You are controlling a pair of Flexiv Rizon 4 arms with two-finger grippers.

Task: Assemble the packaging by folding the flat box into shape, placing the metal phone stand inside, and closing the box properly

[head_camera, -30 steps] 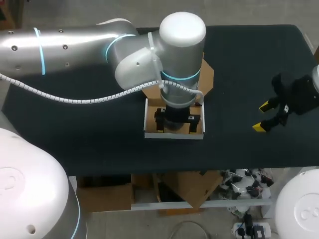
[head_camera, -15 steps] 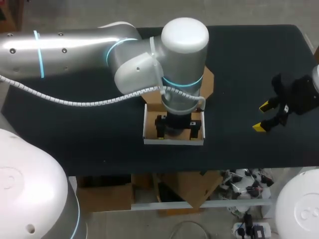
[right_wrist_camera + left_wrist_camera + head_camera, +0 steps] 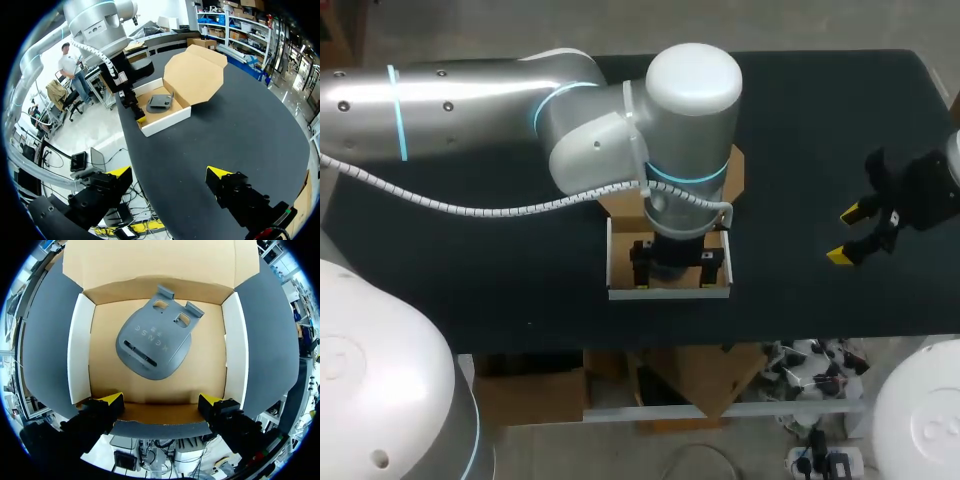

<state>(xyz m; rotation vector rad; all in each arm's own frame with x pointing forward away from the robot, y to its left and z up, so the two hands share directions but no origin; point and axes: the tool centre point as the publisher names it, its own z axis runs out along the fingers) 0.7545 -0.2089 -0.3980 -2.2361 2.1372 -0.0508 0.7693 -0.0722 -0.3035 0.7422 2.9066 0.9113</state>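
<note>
Left wrist view: the left tool (spread wide) hangs over the stand in the box.

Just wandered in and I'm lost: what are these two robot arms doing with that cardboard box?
The left gripper hangs open at the near wall of the cardboard box. The grey metal phone stand lies flat inside, and the lid is folded back, not yet closed. The right gripper is open and empty, off to the side above the table.
</note>
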